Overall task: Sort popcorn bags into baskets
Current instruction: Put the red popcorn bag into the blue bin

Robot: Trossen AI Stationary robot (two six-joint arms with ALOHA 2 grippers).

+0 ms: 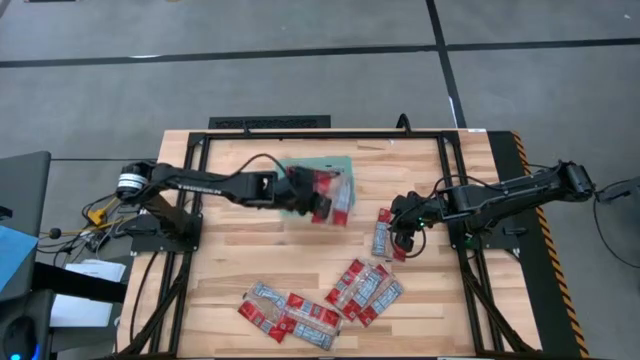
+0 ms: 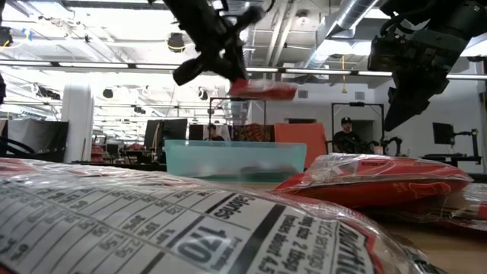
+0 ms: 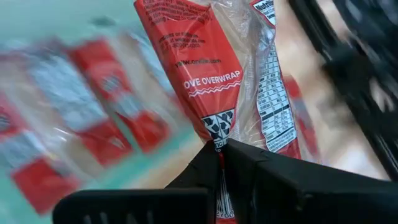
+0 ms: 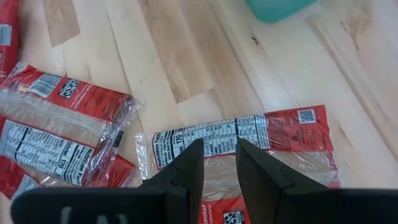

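My left gripper [image 1: 318,197] is over the right end of the teal-green tray [image 1: 335,162] and is shut on one red and white popcorn bag [image 1: 341,203]. In the low view this bag [image 2: 263,89] is in the air above the tray [image 2: 232,160]. Blurred bags [image 3: 93,106] lie inside the tray. My right gripper [image 4: 219,163] is open above a bag [image 4: 280,134] that lies flat on the table right of the tray, also seen in the high view as bag [image 1: 382,233]. Several more bags [image 1: 320,300] lie in a loose spread near the table's near edge. My left gripper pinches the held bag by the red panel along one side, between its two fingers. The fingers come slanting down from the table's left. The bag is lifted clear of tray and table and sticks out past the fingertips, roughly level in the low view.
Black frame rails [image 1: 455,190] run along the table's sides and far edge. A pair of bags [image 4: 62,124] lies beside my right gripper. The tray's corner [image 4: 277,7] shows beyond it. A bag [image 2: 380,179] lies close to the low camera. Bare wood [image 1: 260,250] lies between tray and spread.
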